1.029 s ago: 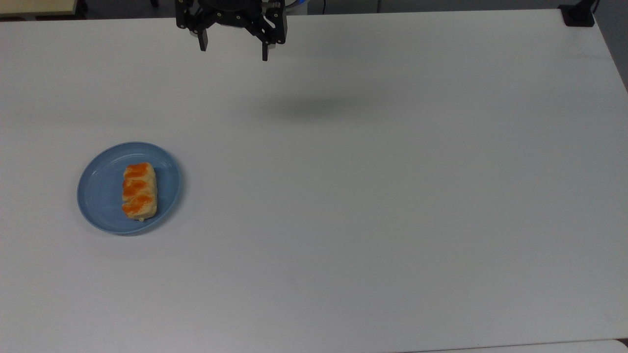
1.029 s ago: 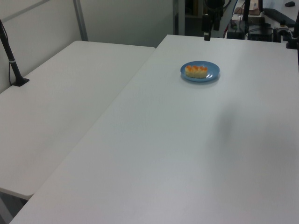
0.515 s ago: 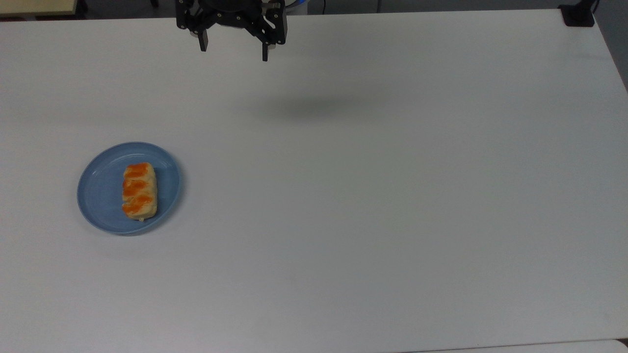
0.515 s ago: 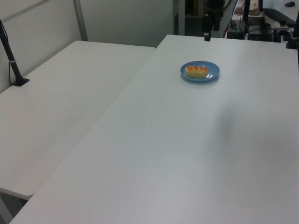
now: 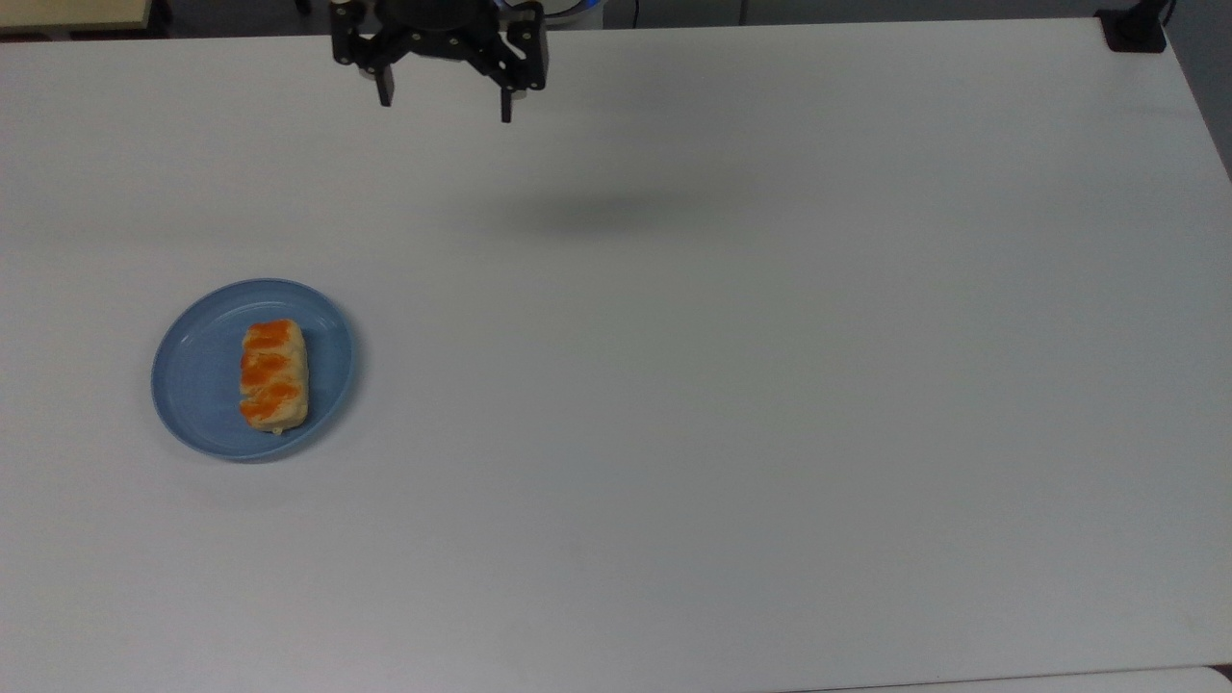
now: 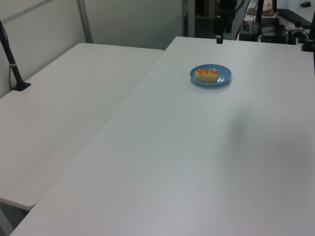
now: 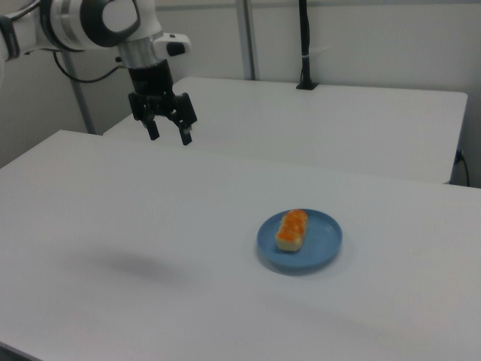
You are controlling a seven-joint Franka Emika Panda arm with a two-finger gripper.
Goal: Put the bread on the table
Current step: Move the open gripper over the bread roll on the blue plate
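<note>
Overhead, the spread pincer [image 5: 445, 108] hangs empty, far from the plated bread [image 5: 274, 374].

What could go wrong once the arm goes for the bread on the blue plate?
1. The small pale-tan loaf with orange-glazed lumps lies on the round blue plate; a low approach could clip the plate's raised rim and shove it across the white tabletop.
2. The open end effector hangs high and far from the loaf, so a misaligned descent may close on the loaf's end and tip it.
</note>
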